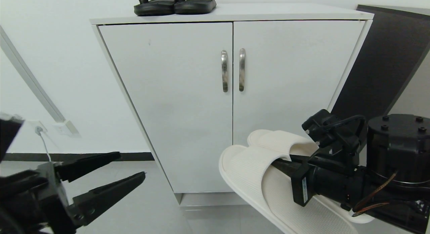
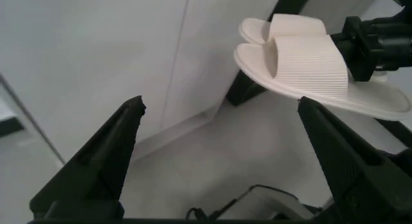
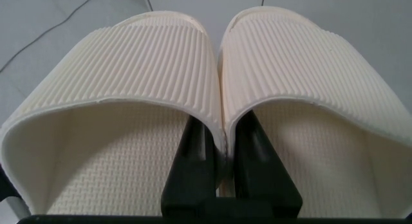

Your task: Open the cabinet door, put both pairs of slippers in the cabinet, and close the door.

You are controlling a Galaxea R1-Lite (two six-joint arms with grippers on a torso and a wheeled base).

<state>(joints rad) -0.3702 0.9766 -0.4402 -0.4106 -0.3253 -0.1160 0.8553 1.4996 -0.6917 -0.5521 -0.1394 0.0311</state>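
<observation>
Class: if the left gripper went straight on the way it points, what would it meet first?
Probably the cabinet, low down near its base, though depth is unclear. The white slippers sit off to one side of the left gripper's line.

I find no text, number or sign that I can read. One small pale label [image 1: 304,187] stands on the black wrist housing [image 1: 324,184] of my right arm; its print is too small to make out.

Slipper pair [image 1: 174,7] atop cabinet [image 1: 168,103]; second pair [image 1: 248,170] before it.
</observation>
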